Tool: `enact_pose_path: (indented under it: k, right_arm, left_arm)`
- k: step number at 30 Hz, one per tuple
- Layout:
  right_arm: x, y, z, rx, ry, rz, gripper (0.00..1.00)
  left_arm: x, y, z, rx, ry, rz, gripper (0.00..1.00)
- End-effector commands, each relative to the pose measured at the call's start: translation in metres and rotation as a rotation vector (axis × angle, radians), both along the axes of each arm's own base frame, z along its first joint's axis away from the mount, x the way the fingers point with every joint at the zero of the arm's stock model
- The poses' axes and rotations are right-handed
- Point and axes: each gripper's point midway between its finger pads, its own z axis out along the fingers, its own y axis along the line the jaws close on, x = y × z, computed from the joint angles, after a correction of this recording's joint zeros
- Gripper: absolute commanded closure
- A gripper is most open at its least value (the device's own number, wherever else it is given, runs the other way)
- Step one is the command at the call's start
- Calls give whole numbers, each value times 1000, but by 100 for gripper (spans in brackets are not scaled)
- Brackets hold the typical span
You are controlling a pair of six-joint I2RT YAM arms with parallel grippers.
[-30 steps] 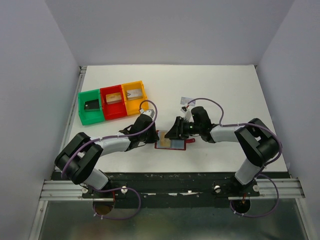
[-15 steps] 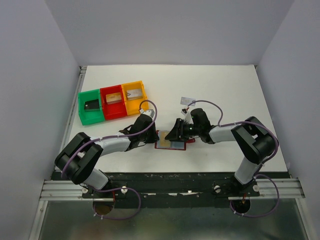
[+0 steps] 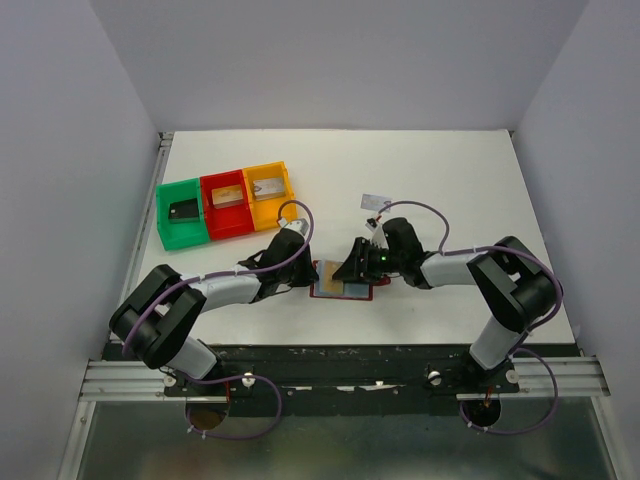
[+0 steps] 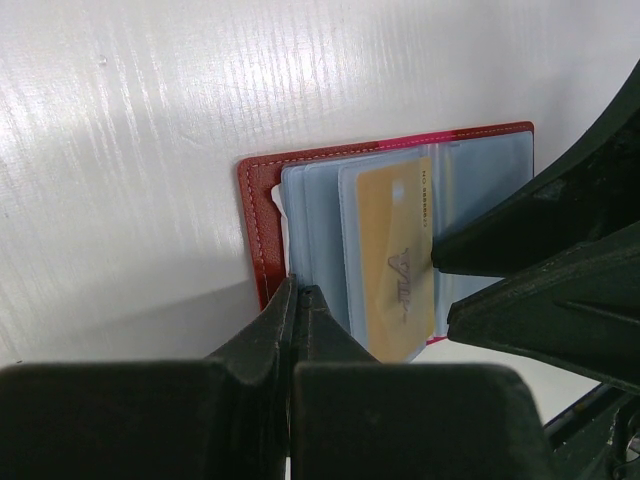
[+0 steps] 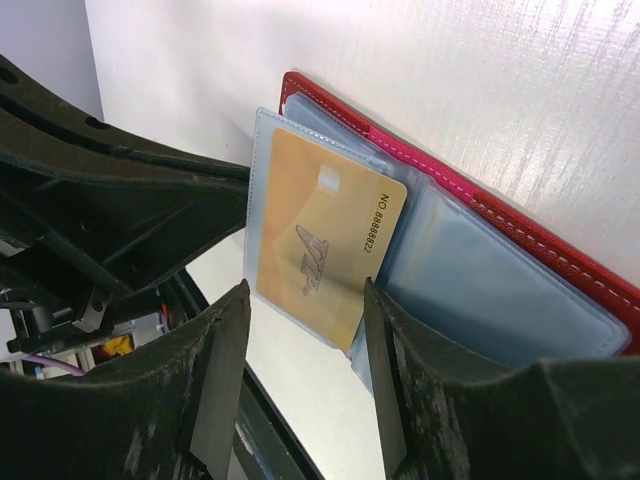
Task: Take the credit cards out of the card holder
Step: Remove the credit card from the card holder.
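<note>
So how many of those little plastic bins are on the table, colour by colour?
Green bin: 1
Red bin: 1
Orange bin: 1
Total: 3

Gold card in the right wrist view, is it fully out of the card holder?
No, the gold card sits inside a clear sleeve of the open card holder.

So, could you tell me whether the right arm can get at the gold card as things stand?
Probably yes: the right gripper holds open jaws astride the gold card, nothing between; the shut left gripper sits against the card holder.
</note>
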Motion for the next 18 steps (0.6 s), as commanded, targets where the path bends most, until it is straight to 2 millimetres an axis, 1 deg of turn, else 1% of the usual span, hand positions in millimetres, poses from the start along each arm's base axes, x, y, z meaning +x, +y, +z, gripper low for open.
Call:
enact_pose_path:
  k: [1, 5, 13, 15, 18]
  right_arm:
    - [-2, -6, -6, -39, -4, -13, 43]
    - [-2, -8, -7, -50, -10, -22, 42]
    - [1, -5, 18, 5, -63, -24, 39]
    - [1, -4, 22, 8, -67, -24, 39]
    - [2, -5, 22, -2, -67, -24, 39]
  left_arm:
    - [-7, 4, -8, 19, 18, 1, 100]
    - [-7, 4, -9, 21, 19, 2, 100]
    - [-7, 4, -10, 20, 21, 0, 100]
    - [-7, 4, -10, 20, 23, 1, 100]
    - [-7, 3, -10, 20, 24, 0, 100]
